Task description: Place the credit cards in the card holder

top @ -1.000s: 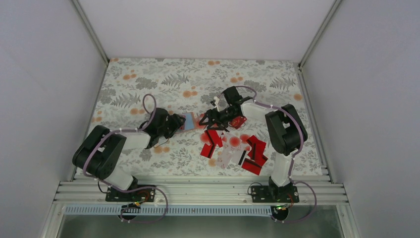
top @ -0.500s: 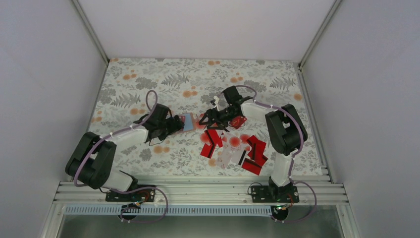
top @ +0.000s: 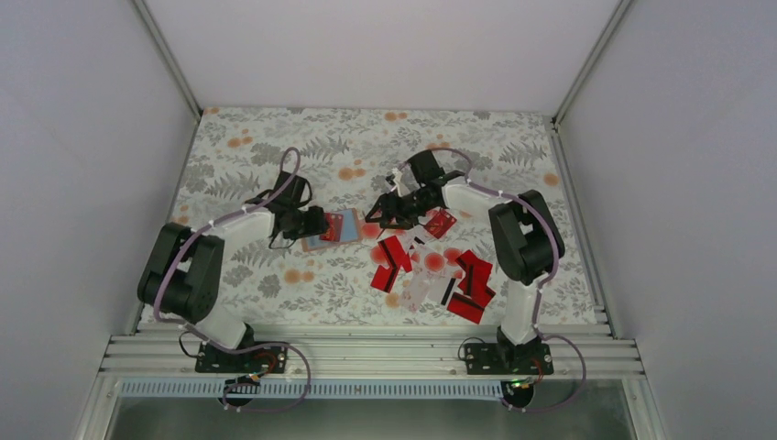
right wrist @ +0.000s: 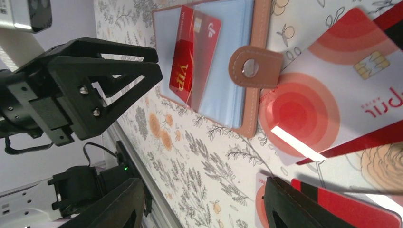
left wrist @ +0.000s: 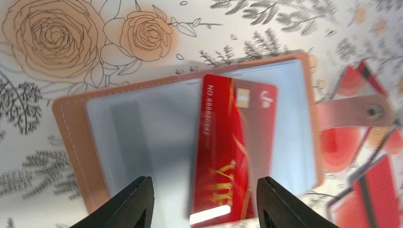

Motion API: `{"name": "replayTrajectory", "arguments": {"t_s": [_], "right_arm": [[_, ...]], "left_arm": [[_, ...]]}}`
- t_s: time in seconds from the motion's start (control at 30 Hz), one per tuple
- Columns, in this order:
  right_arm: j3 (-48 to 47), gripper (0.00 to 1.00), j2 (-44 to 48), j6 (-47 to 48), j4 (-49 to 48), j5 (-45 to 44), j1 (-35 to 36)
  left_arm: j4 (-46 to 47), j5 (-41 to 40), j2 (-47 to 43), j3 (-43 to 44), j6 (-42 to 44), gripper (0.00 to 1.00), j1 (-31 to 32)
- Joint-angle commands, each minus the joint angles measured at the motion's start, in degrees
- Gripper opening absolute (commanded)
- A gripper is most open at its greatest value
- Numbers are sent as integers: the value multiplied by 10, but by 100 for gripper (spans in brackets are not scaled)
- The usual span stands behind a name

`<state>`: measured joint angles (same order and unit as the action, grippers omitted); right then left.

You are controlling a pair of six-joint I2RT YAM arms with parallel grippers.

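The card holder (left wrist: 71, 137) lies open on the flowered table, tan outside and pale grey-blue inside, with its snap strap (left wrist: 361, 113) pointing right. A red credit card (left wrist: 228, 142) with gold lettering lies on its inside, one long edge seemingly under a clear sleeve. My left gripper (left wrist: 204, 180) hovers open over that card's near end without touching it. The holder (right wrist: 237, 57) and red card (right wrist: 190, 57) also show in the right wrist view. My right gripper (right wrist: 203, 183) is open and empty, just right of the holder (top: 344, 229). More credit cards (top: 431, 266) lie scattered nearby.
A white card with red rings (right wrist: 332, 95) lies against the holder's strap side, and red black-striped cards (right wrist: 351, 204) lie beyond it. The loose pile spreads toward the near right (top: 472, 289). The left gripper's black frame (right wrist: 95, 80) stands close beside the holder.
The card holder now lies spread open and flat with a red card on it, a little nearer the left arm. My left arm has stretched out; my right gripper shifted slightly farther away.
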<state>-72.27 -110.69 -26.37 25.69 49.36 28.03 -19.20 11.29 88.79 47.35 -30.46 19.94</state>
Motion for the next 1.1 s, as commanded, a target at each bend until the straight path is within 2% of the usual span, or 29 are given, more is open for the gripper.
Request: {"name": "replayTrajectory", "arguments": {"t_s": [0.0, 0.37, 0.6, 1.07], "right_arm": [[-31, 63, -26, 17, 15, -26, 11], [-50, 62, -39, 19, 21, -37, 13], [-63, 57, -62, 29, 20, -24, 21], [-70, 37, -97, 30, 3, -25, 53]], "left_arm": [[-11, 53, 48, 19, 79, 51, -21], [-19, 86, 88, 43, 108, 31, -29], [-33, 86, 82, 34, 95, 27, -29], [-16, 115, 84, 11, 37, 20, -29]]}}
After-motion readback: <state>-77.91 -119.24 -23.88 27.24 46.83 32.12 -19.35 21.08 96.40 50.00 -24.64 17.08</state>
